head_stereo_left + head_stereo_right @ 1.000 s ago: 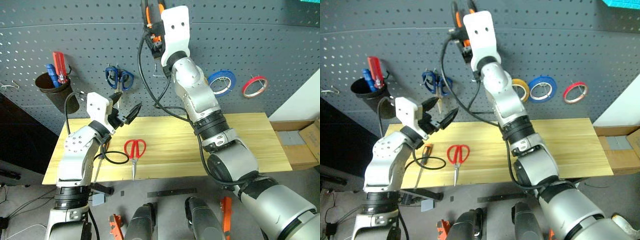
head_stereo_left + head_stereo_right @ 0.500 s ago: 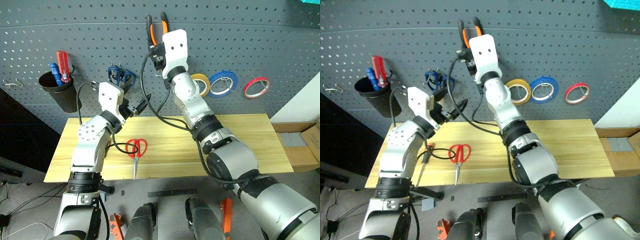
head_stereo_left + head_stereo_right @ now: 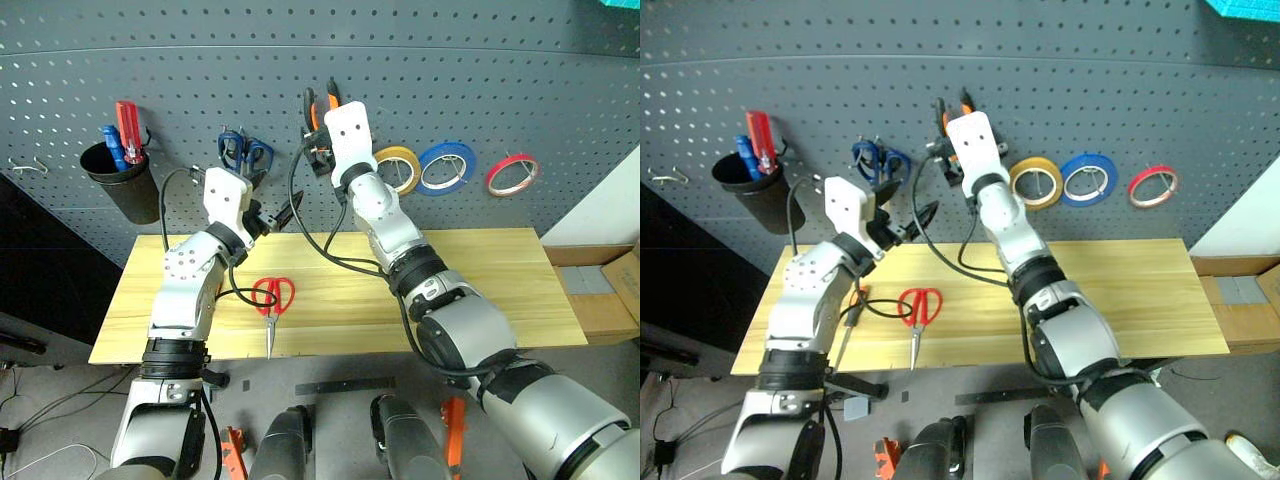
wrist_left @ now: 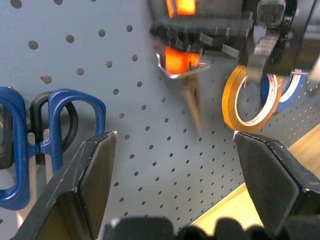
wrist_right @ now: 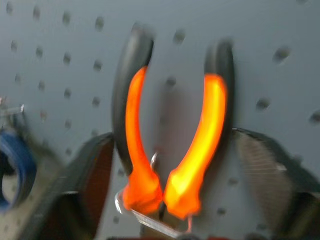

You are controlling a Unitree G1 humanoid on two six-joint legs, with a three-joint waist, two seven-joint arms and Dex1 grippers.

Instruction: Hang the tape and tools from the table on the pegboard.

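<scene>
Lowered since earlier, right gripper (image 5: 172,210) stands released around hooked pliers (image 5: 172,145) | risk: withdrawing fingers snag handles (barely seated), unhooking them | left gripper (image 4: 175,165) released, empty, beside it

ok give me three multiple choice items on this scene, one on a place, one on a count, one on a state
1. Where are the red scissors?
A. on the table
B. on the pegboard
C. in the black cup

2. How many tape rolls hang on the pegboard?
A. one
B. two
C. three

3. How is the right gripper?
A. shut on the pliers
B. open, a finger on each side of the hanging pliers
C. shut on the red tape

Answers:
1 A: they lie flat on the wood.
2 C: yellow, blue and red hang in a row.
3 B: the fingers stand apart from the handles.
</scene>
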